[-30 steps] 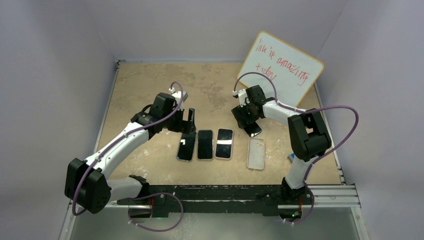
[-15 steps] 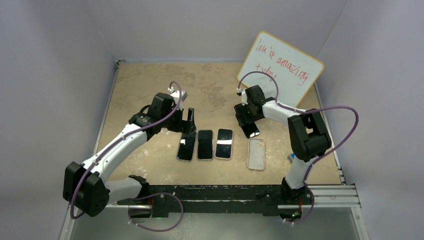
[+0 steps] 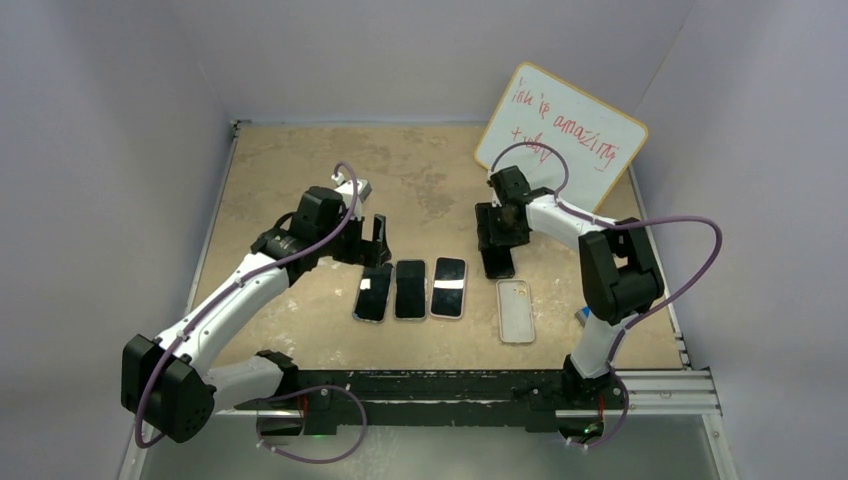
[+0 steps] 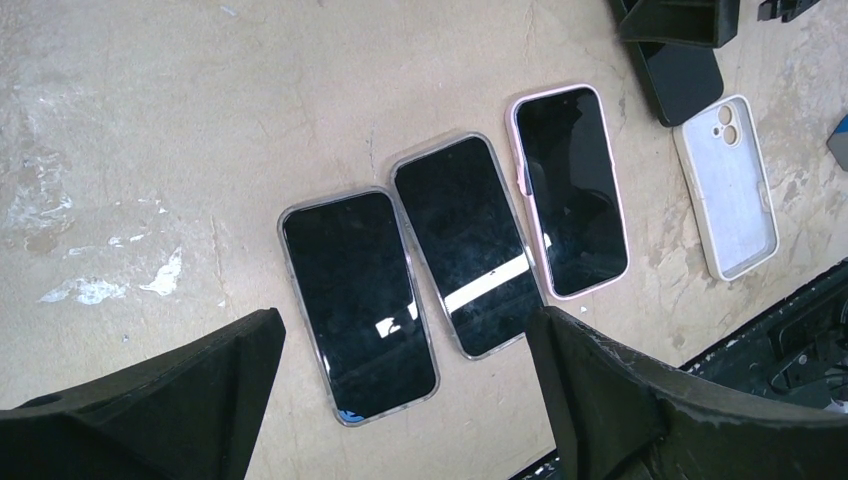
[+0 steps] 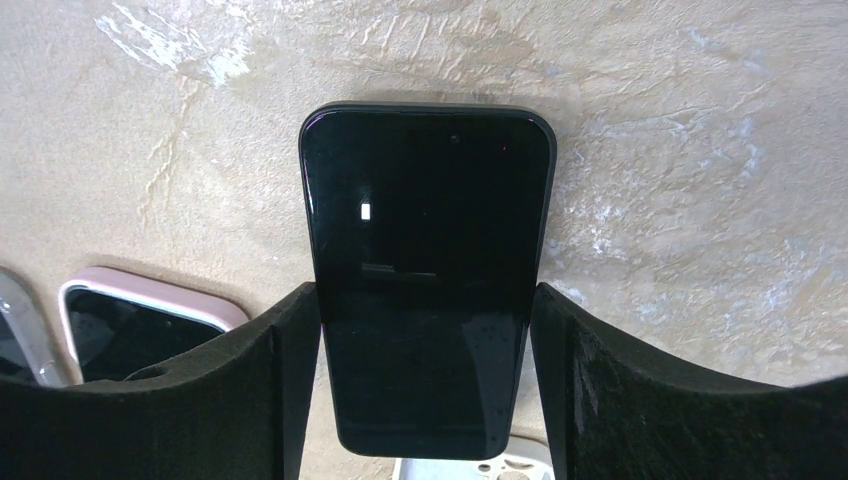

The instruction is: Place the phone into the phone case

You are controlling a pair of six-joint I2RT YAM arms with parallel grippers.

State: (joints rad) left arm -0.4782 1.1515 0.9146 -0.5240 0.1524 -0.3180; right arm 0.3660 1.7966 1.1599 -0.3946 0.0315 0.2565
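Note:
A bare black phone (image 5: 428,260) sits between the fingers of my right gripper (image 5: 428,380), which is shut on its long sides. In the top view the phone (image 3: 499,264) pokes out below the right gripper (image 3: 497,240), just behind the empty white case (image 3: 515,310). The case's camera end (image 5: 470,468) shows under the phone's near end. My left gripper (image 4: 405,325) is open and hovers over a row of three cased phones (image 4: 465,245). From the left wrist, the white case (image 4: 727,185) lies at the right.
The three cased phones (image 3: 410,289) lie side by side in the middle, next to the left gripper (image 3: 376,245). A whiteboard (image 3: 565,135) with red writing leans at the back right. A small blue object (image 3: 582,316) lies near the right arm's base.
My right gripper has turned, so the black phone now points straight at the white case. The left arm has risen slightly.

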